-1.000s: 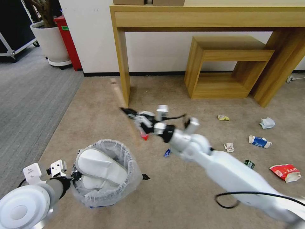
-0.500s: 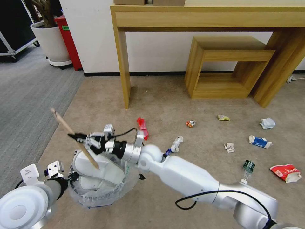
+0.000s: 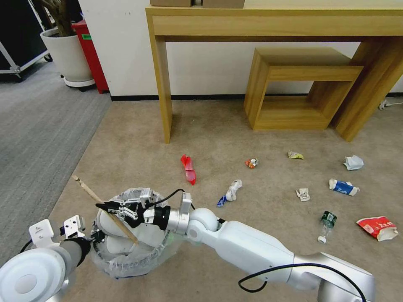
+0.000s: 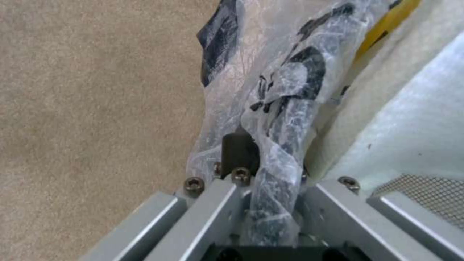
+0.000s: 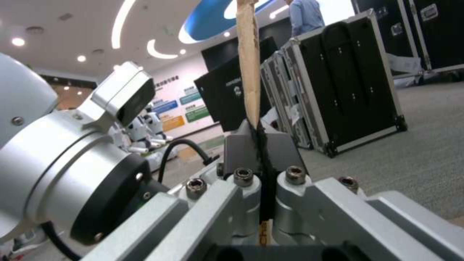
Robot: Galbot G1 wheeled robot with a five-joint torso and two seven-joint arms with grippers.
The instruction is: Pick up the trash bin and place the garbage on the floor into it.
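Observation:
The trash bin, lined with a crinkled clear bag, hangs low at my left over the floor. My left gripper is shut on its rim; the left wrist view shows the bagged rim clamped between the fingers. A white slipper lies inside. My right gripper hovers over the bin, shut on a wooden stick whose lower end dips into it. In the right wrist view, the stick rises from the closed jaws. Garbage on the floor: a red wrapper, crumpled paper, a carton, a bottle.
A yellow wrapper, white paper, a small scrap, a candy wrapper and a red bag lie farther right. A wooden desk leg and a low wooden stool stand behind. Grey carpet borders the left.
My right arm swung left with the stick, from mid-floor to over the bin, then sank so the stick's lower end entered it. The left gripper kept its hold on the rim.

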